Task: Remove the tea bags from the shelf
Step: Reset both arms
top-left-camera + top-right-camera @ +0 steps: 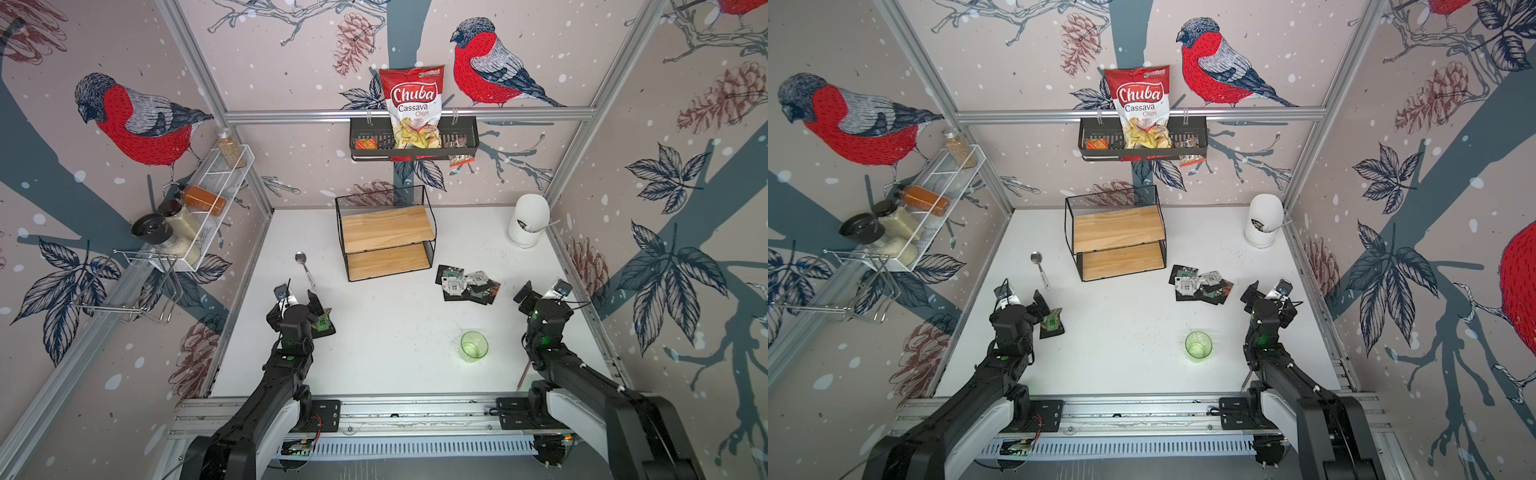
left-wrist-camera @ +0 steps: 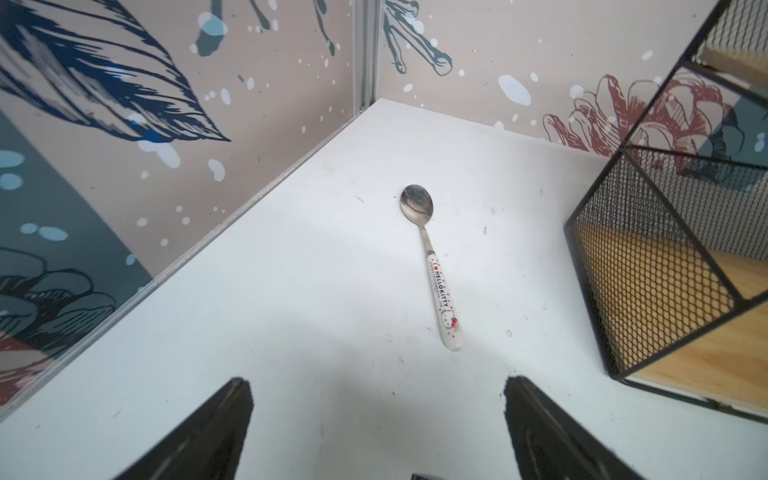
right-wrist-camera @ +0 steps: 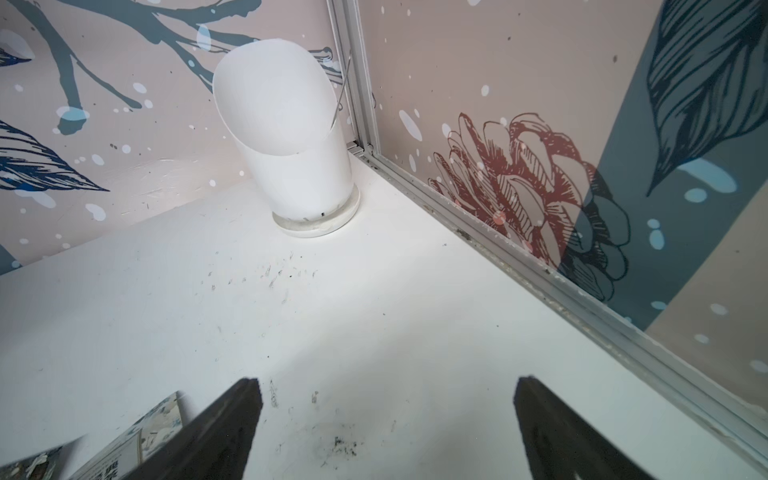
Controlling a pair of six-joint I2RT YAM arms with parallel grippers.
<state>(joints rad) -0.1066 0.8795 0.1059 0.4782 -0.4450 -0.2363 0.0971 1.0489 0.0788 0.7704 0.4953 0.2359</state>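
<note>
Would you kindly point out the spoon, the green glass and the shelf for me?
spoon (image 2: 417, 204): left wrist view, on its metal bowl.
green glass (image 1: 474, 346): a top view, on its see-through side wall.
shelf (image 1: 1118, 227): a top view, on the bare upper wooden board.

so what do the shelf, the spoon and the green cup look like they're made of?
Shelf: black wire frame with mesh panels, likely painted metal; two pale boards with visible grain, probably unfinished wood.
Spoon: shiny reflective bowl, looks like polished steel; white printed handle, plastic or ceramic, can't tell which.
Green cup: see-through tinted green, glossy; glass or clear plastic, the look leaves it open.
</note>
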